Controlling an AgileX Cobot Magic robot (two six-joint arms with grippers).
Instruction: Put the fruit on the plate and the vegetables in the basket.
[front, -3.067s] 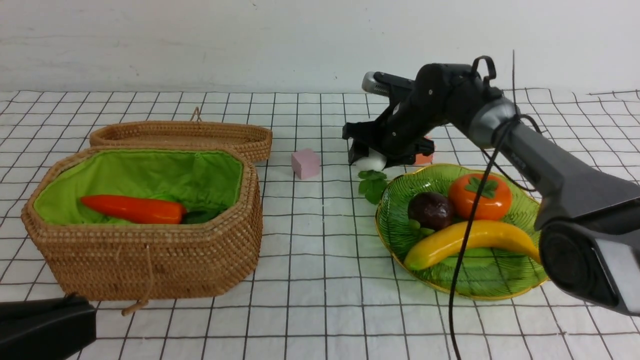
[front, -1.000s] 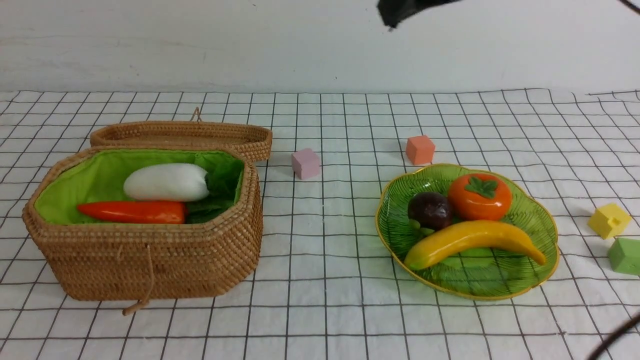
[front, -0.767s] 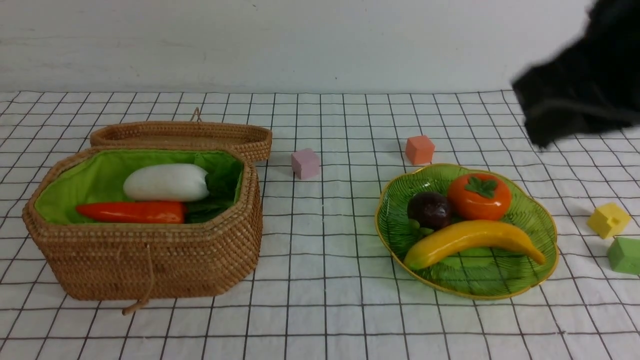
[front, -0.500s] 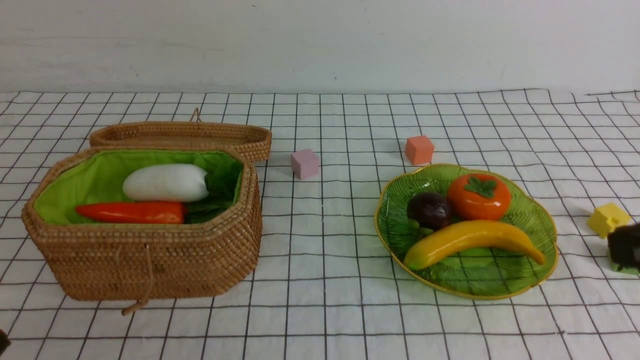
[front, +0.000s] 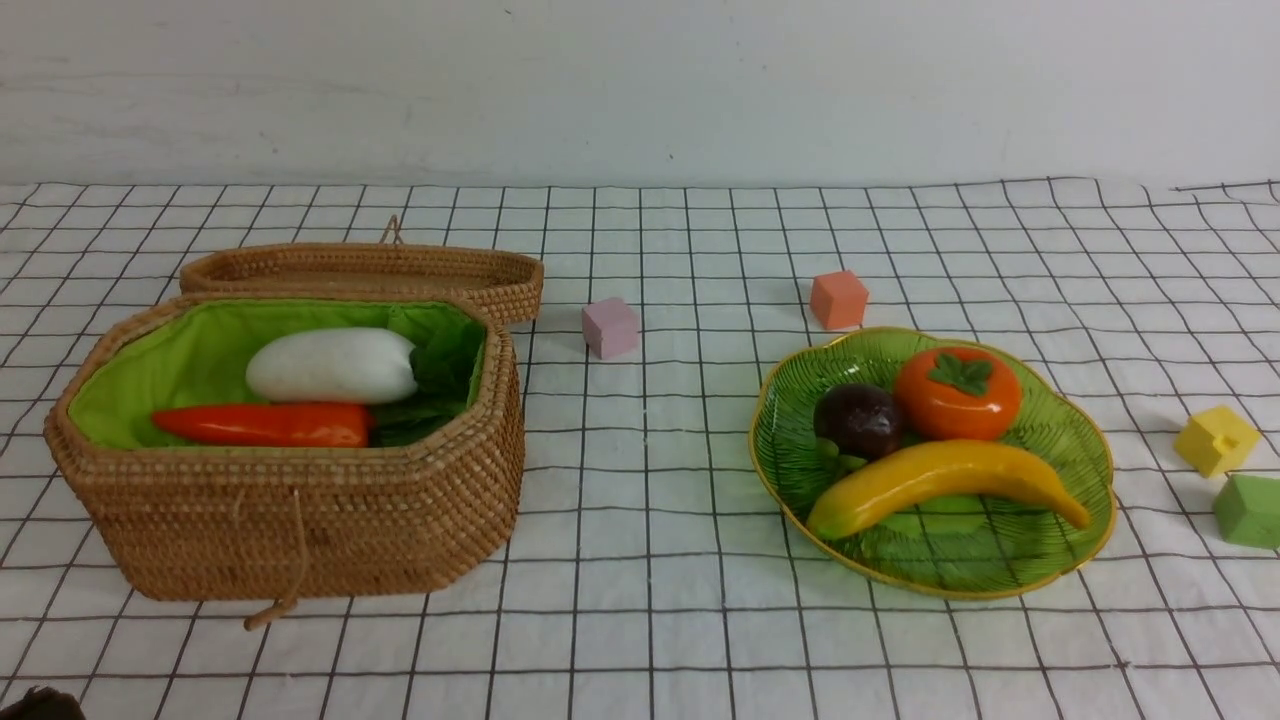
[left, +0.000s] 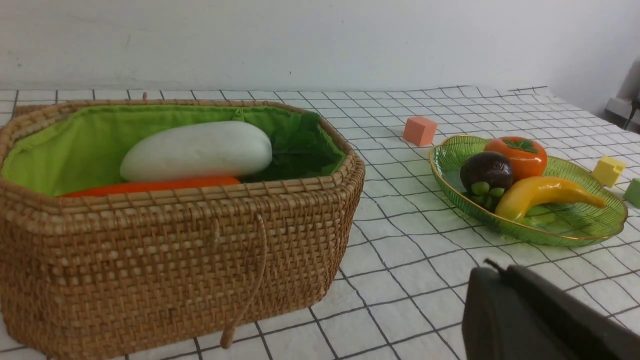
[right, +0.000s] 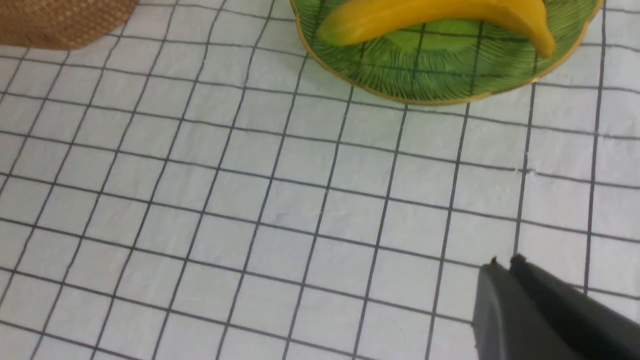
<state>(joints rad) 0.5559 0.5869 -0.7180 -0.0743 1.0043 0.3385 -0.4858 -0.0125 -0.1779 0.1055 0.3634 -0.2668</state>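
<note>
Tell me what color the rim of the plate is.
Gold, around the green plate; it shows best in the front view.

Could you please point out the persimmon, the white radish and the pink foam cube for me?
Persimmon (front: 958, 407): front view, on its glossy orange body.
White radish (left: 200, 150): left wrist view, on its white body.
Pink foam cube (front: 611, 329): front view, on its side.

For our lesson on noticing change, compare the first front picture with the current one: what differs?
The white radish, then between the right fingers out on the cloth, now lies released in the basket, to the left. The right arm has withdrawn from the front view. The banana, mangosteen and persimmon stayed put.
</note>
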